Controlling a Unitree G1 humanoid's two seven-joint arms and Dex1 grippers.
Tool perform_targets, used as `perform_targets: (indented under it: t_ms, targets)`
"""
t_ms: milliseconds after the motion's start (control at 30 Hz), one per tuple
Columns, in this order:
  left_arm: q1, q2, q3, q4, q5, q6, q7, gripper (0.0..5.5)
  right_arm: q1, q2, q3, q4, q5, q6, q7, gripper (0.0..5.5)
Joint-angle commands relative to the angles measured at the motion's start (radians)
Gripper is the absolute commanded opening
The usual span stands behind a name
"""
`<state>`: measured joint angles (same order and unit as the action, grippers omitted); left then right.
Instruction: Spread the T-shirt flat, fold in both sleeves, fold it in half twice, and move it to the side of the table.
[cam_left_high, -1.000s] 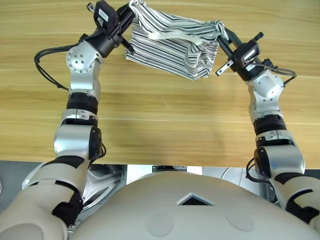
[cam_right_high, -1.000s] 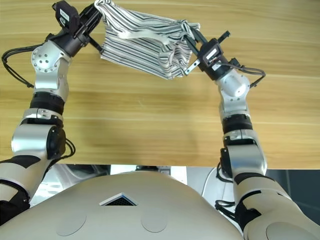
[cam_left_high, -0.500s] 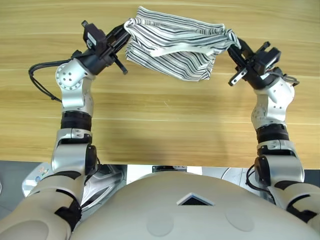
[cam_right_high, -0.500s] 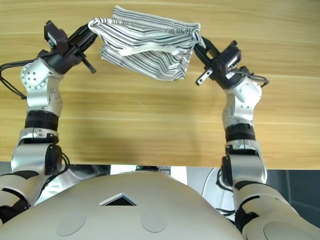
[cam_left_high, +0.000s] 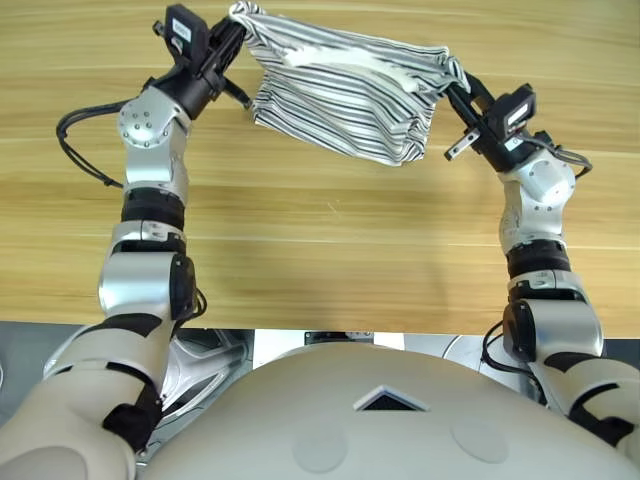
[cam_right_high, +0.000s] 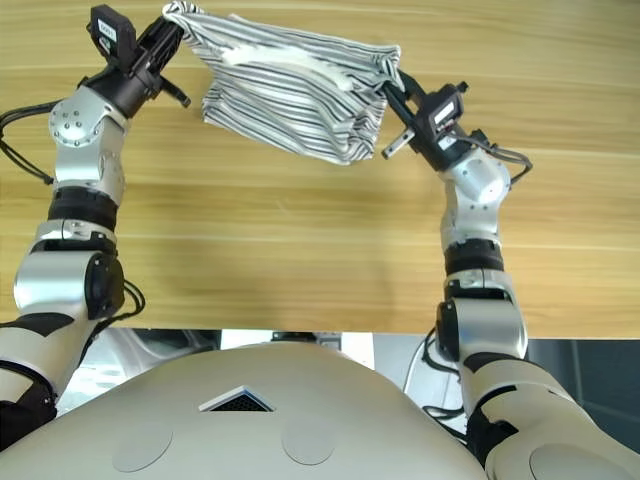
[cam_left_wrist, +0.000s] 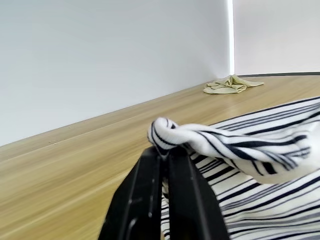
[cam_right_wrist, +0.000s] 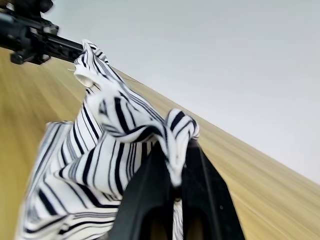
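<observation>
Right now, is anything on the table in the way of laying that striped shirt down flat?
Nothing visible. The left gripper and right gripper hold the T-shirt over the wooden table; a yellowish cloth lies far off.

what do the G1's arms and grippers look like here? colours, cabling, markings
Left arm and right arm: silver metal segments, black joint bands, cream upper-arm shells. Black cables loop out beside each forearm. Left gripper and right gripper: black, two slim straight fingers, a black box with a white label behind each.
</observation>
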<state>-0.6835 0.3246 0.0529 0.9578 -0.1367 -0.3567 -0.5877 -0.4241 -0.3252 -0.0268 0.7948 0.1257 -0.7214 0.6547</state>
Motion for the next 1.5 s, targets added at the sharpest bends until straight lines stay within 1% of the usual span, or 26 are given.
perform_targets:
  t_ms: [33, 200, 367, 400, 433, 533, 633, 700, 733, 767, 800, 900, 933, 967, 1033, 1067, 1133, 1167, 1233, 1300, 1400, 1500]
  targets:
    - [-0.111, -0.032, -0.021, 0.143, 0.073, 0.020, 0.096, 0.02, -0.123, 0.032, 0.022, 0.142, -0.104, 0.031, -0.149, 0.00]
    - [-0.136, -0.073, -0.047, 0.214, 0.127, -0.003, 0.113, 0.02, -0.190, 0.062, 0.040, 0.259, -0.170, 0.041, -0.247, 0.00]
    - [-0.148, -0.101, -0.062, 0.236, 0.158, -0.019, 0.108, 0.02, -0.242, 0.070, 0.021, 0.335, -0.187, 0.081, -0.351, 0.00]
    - [-0.160, -0.108, -0.061, 0.245, 0.163, -0.014, 0.114, 0.35, -0.252, 0.071, 0.015, 0.345, -0.184, 0.087, -0.368, 0.35]
    - [-0.171, -0.114, -0.056, 0.252, 0.163, -0.009, 0.120, 0.45, -0.262, 0.073, 0.010, 0.357, -0.184, 0.096, -0.386, 0.45]
    - [-0.204, -0.123, -0.035, 0.276, 0.156, 0.005, 0.148, 0.99, -0.290, 0.076, -0.008, 0.393, -0.176, 0.134, -0.429, 1.04]
    - [-0.245, -0.122, 0.000, 0.309, 0.141, 0.040, 0.211, 1.47, -0.314, 0.077, -0.035, 0.429, -0.167, 0.191, -0.478, 1.57]
    - [-0.273, -0.127, 0.017, 0.331, 0.141, 0.066, 0.262, 1.83, -0.331, 0.085, -0.033, 0.447, -0.184, 0.228, -0.524, 1.95]
    - [-0.288, -0.130, 0.027, 0.343, 0.142, 0.088, 0.297, 1.92, -0.339, 0.091, -0.031, 0.452, -0.191, 0.241, -0.540, 2.06]
    - [-0.299, -0.130, 0.035, 0.353, 0.144, 0.107, 0.329, 2.17, -0.346, 0.096, -0.027, 0.456, -0.197, 0.251, -0.555, 2.33]
    - [-0.307, -0.124, 0.048, 0.363, 0.141, 0.131, 0.373, 2.26, -0.354, 0.102, -0.025, 0.461, -0.201, 0.264, -0.572, 2.44]
    - [-0.295, -0.092, 0.110, 0.375, 0.115, 0.163, 0.513, 2.92, -0.357, 0.105, -0.047, 0.465, -0.191, 0.295, -0.661, 3.18]
    - [-0.270, -0.088, 0.122, 0.368, 0.110, 0.148, 0.525, 3.10, -0.337, 0.113, -0.043, 0.444, -0.191, 0.270, -0.652, 3.22]
    - [-0.212, -0.094, 0.111, 0.348, 0.119, 0.100, 0.483, 3.26, -0.289, 0.131, -0.011, 0.383, -0.208, 0.213, -0.622, 3.22]
    - [-0.094, -0.106, 0.057, 0.295, 0.164, -0.010, 0.397, 3.26, -0.195, 0.167, 0.053, 0.237, -0.238, 0.137, -0.572, 3.22]
    - [-0.045, -0.106, 0.042, 0.268, 0.172, -0.051, 0.363, 3.26, -0.160, 0.183, 0.075, 0.165, -0.247, 0.135, -0.571, 3.22]
    - [0.030, -0.094, 0.051, 0.203, 0.149, -0.092, 0.335, 3.26, -0.095, 0.230, 0.126, -0.021, -0.286, 0.167, -0.596, 3.22]
    - [0.058, -0.090, 0.072, 0.165, 0.120, -0.098, 0.328, 3.26, -0.076, 0.275, 0.146, -0.112, -0.270, 0.205, -0.583, 3.22]
    - [0.107, -0.096, 0.098, 0.082, 0.081, -0.103, 0.325, 3.26, -0.105, 0.362, 0.173, -0.179, -0.249, 0.281, -0.578, 3.22]
    - [0.154, -0.121, 0.106, -0.016, 0.050, -0.093, 0.322, 3.26, -0.219, 0.412, 0.171, -0.064, -0.267, 0.343, -0.624, 3.22]
    - [0.240, -0.167, 0.110, -0.186, 0.004, -0.052, 0.329, 3.26, -0.395, 0.416, 0.127, 0.239, -0.264, 0.425, -0.696, 3.22]
    - [0.350, -0.192, 0.112, -0.391, -0.028, 0.019, 0.345, 3.26, -0.452, 0.406, 0.041, 0.406, -0.198, 0.512, -0.714, 3.22]
